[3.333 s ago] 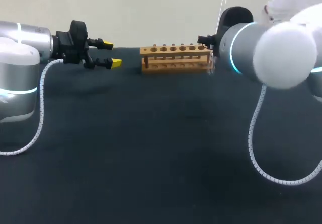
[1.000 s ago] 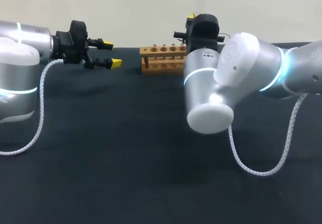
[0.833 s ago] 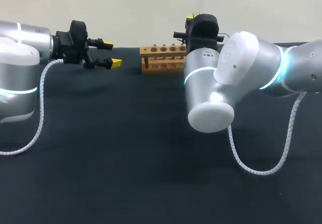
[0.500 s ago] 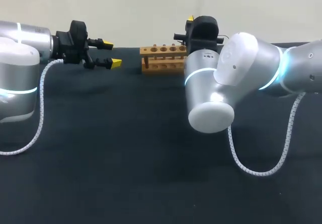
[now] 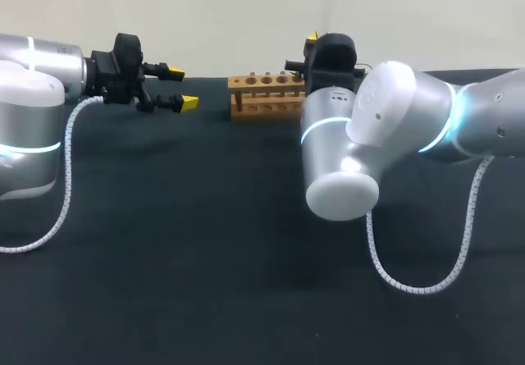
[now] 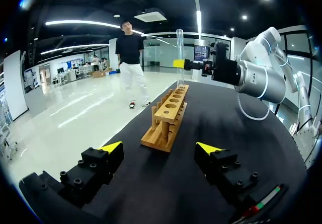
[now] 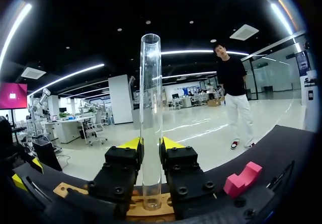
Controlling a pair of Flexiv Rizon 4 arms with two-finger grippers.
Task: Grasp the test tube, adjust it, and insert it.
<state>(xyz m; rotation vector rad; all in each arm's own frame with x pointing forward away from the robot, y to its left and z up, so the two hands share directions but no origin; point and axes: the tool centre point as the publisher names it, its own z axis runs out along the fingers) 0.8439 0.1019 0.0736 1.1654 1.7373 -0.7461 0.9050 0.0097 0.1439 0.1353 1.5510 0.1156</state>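
The right end effector is pinching the upright test tube, rack under it; light, slick, probably brittle, best held gently low. The left end effector is gaping wide.

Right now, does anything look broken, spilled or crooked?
Nothing stands out. The test tube is upright and whole, held in the right end effector over the wooden rack. The rack stands level, with nothing spilled around it. The left end effector is open and empty, apart from the rack.
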